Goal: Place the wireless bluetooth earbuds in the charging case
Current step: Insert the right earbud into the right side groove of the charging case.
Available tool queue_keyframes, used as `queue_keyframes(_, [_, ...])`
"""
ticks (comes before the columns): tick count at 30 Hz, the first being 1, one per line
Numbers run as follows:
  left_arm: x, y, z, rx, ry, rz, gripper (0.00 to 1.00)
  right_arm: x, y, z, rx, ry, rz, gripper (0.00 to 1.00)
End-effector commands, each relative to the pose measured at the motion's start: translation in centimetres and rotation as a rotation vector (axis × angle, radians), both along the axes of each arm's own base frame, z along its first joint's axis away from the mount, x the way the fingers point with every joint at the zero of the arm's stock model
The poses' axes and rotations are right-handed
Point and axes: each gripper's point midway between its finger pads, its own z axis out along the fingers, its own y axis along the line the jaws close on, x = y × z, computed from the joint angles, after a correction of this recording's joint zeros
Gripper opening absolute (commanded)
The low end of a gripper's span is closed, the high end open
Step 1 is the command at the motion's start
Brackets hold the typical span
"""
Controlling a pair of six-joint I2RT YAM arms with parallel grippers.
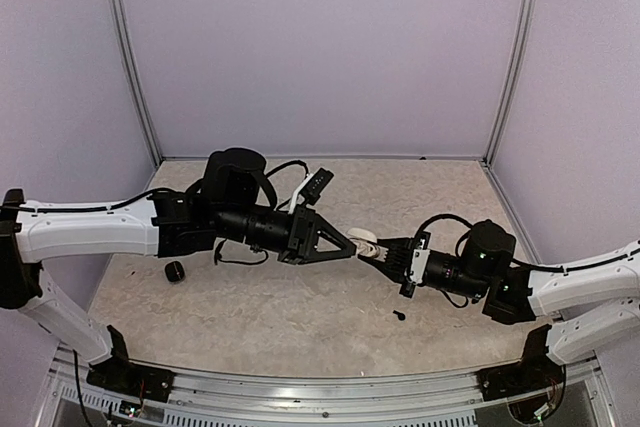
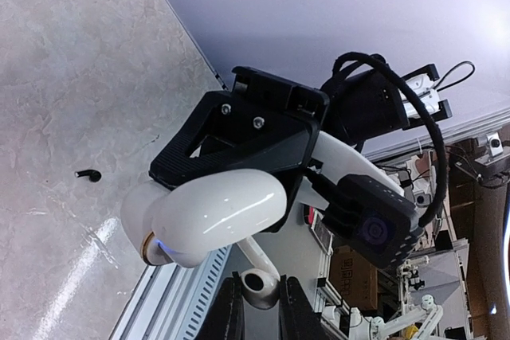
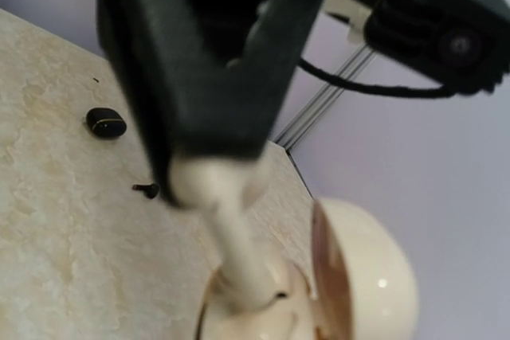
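The white charging case point(image 1: 366, 240) hangs open above mid-table, with my right gripper point(image 1: 384, 251) shut on its body. In the right wrist view its lid point(image 3: 368, 278) stands up beside the base point(image 3: 263, 326). My left gripper point(image 2: 261, 292) is shut on the head of a white earbud point(image 2: 260, 286). The earbud's stem point(image 3: 233, 238) reaches down into a socket of the base. A black earbud point(image 1: 400, 315) lies loose on the table below the grippers, also seen in the left wrist view point(image 2: 88, 174). In the top view both grippers meet tip to tip at the case.
A small black case point(image 1: 175, 271) lies on the table at the left, under the left arm, and shows as a dark pebble point(image 3: 105, 123) in the right wrist view. Lilac walls enclose the table point(image 1: 300, 307) on three sides.
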Motion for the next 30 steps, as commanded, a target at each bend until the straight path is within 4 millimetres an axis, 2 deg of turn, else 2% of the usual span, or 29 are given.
queue_keyframes(1, [0.2, -0.8, 0.5, -0.011, -0.011, -0.005, 0.01, 0.2, 0.5, 1.1, 0.024, -0.011, -0.008, 0.0])
queue_keyframes(24, [0.7, -1.3, -0.4, -0.003, 0.056, 0.04, 0.01, -0.3, 0.9, 0.8, -0.005, -0.025, -0.009, 0.0])
queue_keyframes(30, [1.2, -1.3, -1.8, 0.048, 0.09, 0.074, 0.02, -0.3, 1.0, 0.9, -0.011, -0.033, -0.02, 0.0])
